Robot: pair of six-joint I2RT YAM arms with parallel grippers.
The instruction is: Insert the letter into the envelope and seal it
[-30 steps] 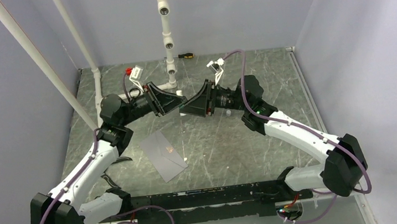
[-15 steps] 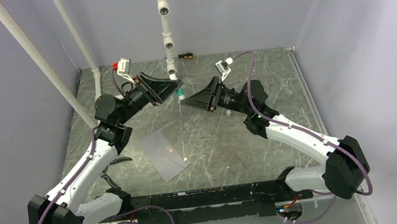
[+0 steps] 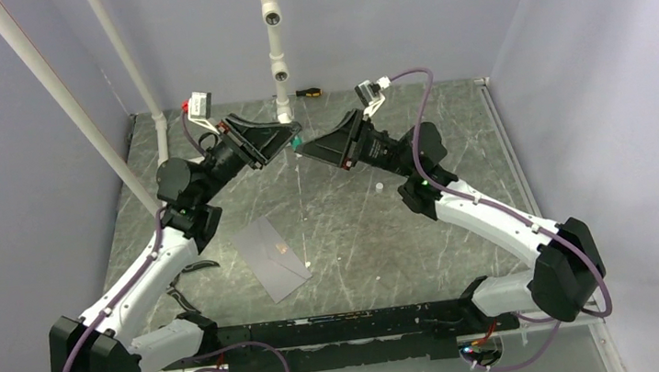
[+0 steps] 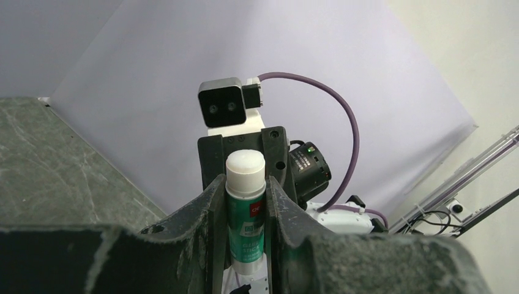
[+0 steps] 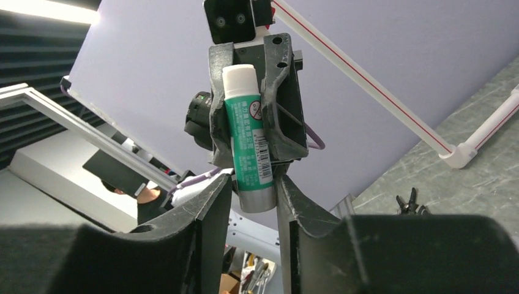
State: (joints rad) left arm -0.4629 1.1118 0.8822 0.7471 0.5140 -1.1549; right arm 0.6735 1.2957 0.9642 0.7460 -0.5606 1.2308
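top external: the envelope [image 3: 269, 259] lies flat on the table [image 3: 386, 235], left of centre, well under the raised glue stick [image 3: 298, 141]; letter not seen. left wrist: left gripper [image 4: 245, 182] clamped on the stick. right wrist: right gripper [image 5: 252, 182] flanks the stick's end, grip unclear; if the left lets go early, it likely drops.

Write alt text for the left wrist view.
The left gripper clamps a green glue stick, white end up. The right gripper and its camera sit right behind it, before a pale wall.
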